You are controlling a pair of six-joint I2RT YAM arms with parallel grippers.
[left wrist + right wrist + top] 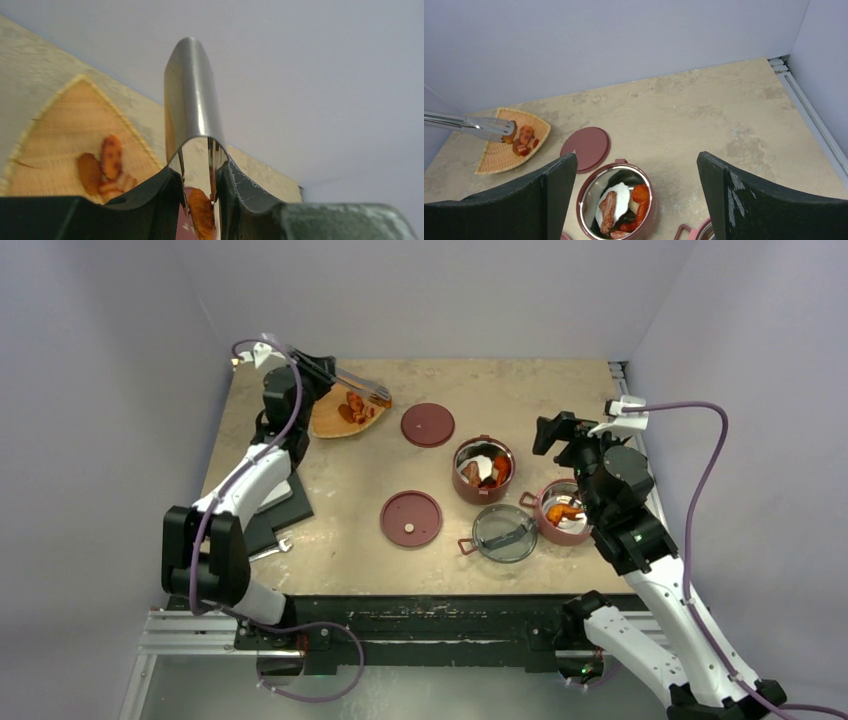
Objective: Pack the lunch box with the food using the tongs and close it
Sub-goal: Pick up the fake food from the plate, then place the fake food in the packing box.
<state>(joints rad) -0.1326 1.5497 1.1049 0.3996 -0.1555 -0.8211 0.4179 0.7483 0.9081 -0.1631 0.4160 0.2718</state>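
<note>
**Operator:** Where do the tongs stand?

**Spotter:** Your left fingers are clenched on the tongs, squeezing both arms just below the bend, so the tips sit nearly together. They reach over the tray at the far left corner of the counter, well above the food lying there.

**Operator:** Have I got a piece?

**Spotter:** From your left wrist view the tips hold a brown piece clear of the little heap. It is lifted off the tray.

**Operator:** And the lunch box?

**Spotter:** In parts, on the right half. One bowl holds a white slice with brown and orange bits. The second bowl sits near it, partly under your right arm, with orange pieces inside. One red lid and the other red lid lie flat between tray and bowls, and the clear lid is just beside the second bowl. Everything is off, so you can drop food straight in.

**Operator:** Why is my right arm there?

**Spotter:** Your right fingers are spread wide, holding nothing, above the bowls. I judge that a waiting post, ready to steady a bowl or fetch a lid. Carry the piece level, because a loose squeeze could spill it.
</note>
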